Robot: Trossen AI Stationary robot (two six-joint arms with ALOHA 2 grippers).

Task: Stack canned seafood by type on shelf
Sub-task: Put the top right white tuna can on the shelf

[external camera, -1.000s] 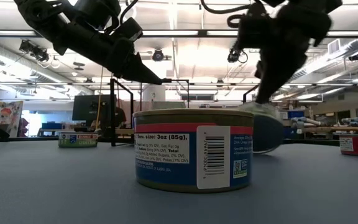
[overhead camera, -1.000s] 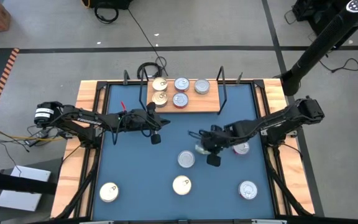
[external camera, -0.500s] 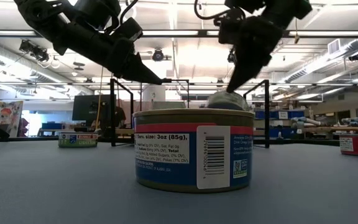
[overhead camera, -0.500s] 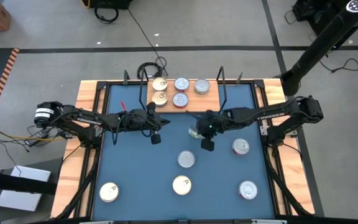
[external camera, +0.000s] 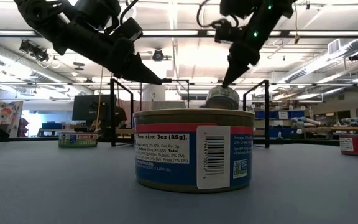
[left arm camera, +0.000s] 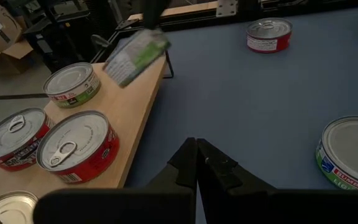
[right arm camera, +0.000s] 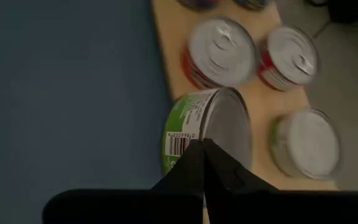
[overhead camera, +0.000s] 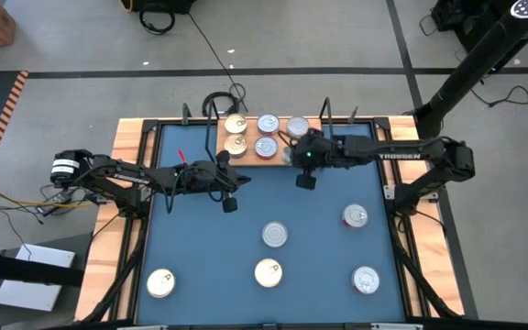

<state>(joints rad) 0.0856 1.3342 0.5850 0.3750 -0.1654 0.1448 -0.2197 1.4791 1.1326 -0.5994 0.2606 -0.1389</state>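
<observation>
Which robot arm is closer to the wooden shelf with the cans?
Right. The right tool holds a green can over the shelf; the left tool waits beside it.

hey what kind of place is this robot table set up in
Probably a robotics lab or workshop. A wood-edged blue table stands on a bare grey floor with taped lines and loose cables, and the low view shows fluorescent ceiling lights over cluttered workbenches.
</observation>
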